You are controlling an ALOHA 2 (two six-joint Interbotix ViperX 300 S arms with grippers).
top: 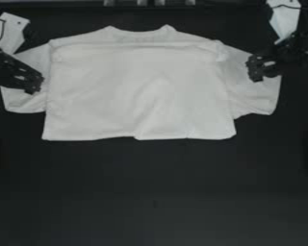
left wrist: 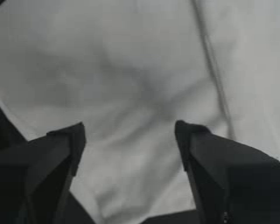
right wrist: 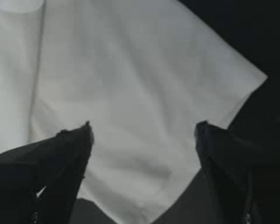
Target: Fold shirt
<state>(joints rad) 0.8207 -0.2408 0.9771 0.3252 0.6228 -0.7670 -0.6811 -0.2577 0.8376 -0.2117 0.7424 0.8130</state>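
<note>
Black arms carry stiff white angular plates (top: 12, 31) (both grippers black, two-jawed).

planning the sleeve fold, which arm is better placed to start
Neither clearly: left gripper hangs open over the shirt's left sleeve, right gripper open over the right sleeve. Each suits its own side.

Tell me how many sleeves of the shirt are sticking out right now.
2. One sleeve spreads at the picture's left side of the shirt, under the open left gripper. The other sleeve spreads at the right side, under the open right gripper.
</note>
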